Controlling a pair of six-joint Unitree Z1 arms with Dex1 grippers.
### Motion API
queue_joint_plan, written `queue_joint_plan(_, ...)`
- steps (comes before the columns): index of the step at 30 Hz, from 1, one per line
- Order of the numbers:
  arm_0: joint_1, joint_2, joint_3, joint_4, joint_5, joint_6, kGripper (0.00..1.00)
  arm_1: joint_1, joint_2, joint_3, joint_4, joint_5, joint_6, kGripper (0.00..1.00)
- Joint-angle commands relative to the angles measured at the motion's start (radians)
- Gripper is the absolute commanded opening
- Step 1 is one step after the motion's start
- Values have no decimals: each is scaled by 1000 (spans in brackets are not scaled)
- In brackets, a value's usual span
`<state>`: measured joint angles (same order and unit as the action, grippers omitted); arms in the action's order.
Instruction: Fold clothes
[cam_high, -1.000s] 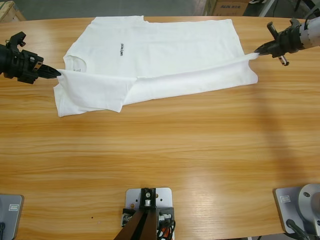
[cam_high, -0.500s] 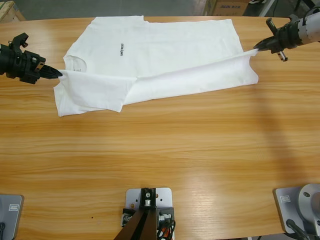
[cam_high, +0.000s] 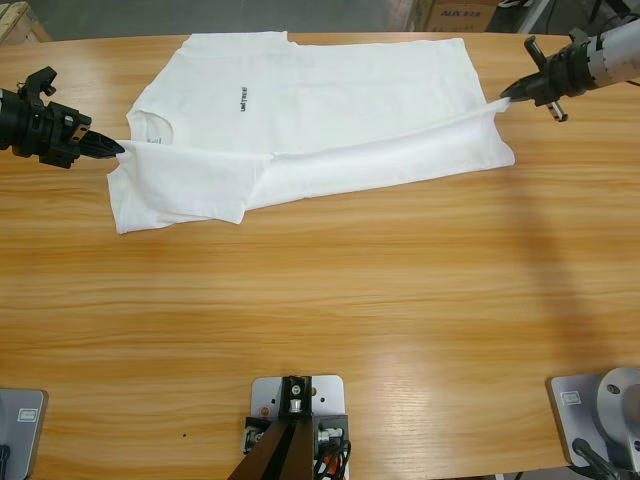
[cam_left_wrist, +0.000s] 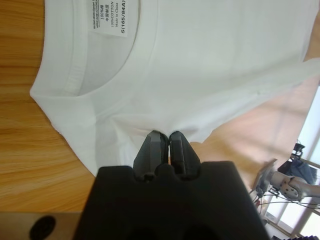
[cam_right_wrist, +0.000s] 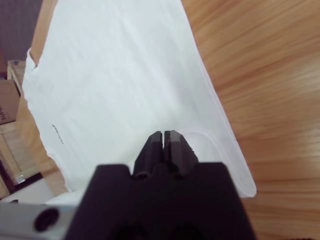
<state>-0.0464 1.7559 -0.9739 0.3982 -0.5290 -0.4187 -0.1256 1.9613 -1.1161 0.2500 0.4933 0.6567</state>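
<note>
T-shirt (cam_high: 300, 120), white, lies on bench (cam_high: 320, 320) far side, near long edge folded over; chest lettering (cam_high: 243, 98) visible. Left end effector (cam_high: 112, 148) clamped on fabric near collar; right end effector (cam_high: 510, 95) clamped on hem corner, now drawn slightly farther back. Cardboard box (cam_high: 455, 14) beyond bench.

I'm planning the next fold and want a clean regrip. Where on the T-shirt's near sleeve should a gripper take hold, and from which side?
Judging from the high view, grip the T-shirt at the near sleeve's free corner, coming in low from the table's near-left side. That corner lies flat on bare wood with open table beside it, so the jaws could probably slide under its edge.
</note>
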Motion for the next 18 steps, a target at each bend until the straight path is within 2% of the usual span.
queue_joint_plan(1,10,48,-6,7,18,17,0,24,61,-36,43,20,-25,1000)
queue_joint_plan(9,10,47,-5,7,18,20,0,29,58,-48,51,22,-32,1000)
queue_joint_plan(15,10,55,-11,7,18,23,0,82,37,-40,66,2,-25,1000)
queue_joint_plan(16,10,51,-12,7,23,24,60,83,35,-40,66,2,-25,1000)
queue_joint_plan(17,10,46,-13,7,38,24,336,83,30,-37,66,1,-25,1000)
queue_joint_plan(18,10,45,-15,7,51,25,556,83,25,-32,66,1,-25,1000)
